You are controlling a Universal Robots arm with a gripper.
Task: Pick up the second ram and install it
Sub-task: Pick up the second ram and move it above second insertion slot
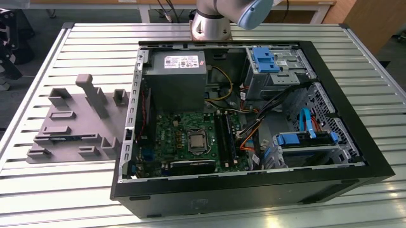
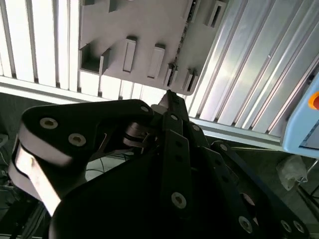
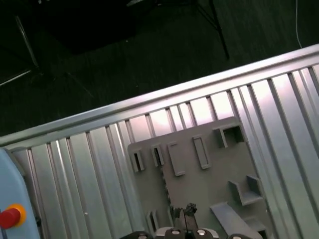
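Observation:
The second ram [image 1: 70, 138] is a thin dark stick standing on edge in a slot of the grey fixture [image 1: 76, 121], at the exterior view's left of the open computer case [image 1: 254, 190]. In both wrist views it appears as a dark toothed edge [image 3: 163, 181] [image 2: 182, 35]. My gripper [image 3: 185, 209] [image 2: 168, 97] hangs high above the fixture, close to the ram's line but well apart from it. Its fingers are shut together on nothing. The green motherboard [image 1: 184, 137] with its black memory slots [image 1: 225, 135] lies inside the case.
The fixture carries a tall grey post [image 1: 92, 95] and low brackets. The case holds a power supply [image 1: 174, 78], blue drive bays [image 1: 304, 140] and loose cables. The slatted metal table [image 1: 63, 190] ends near the fixture; the arm's base [image 1: 209, 21] stands behind the case.

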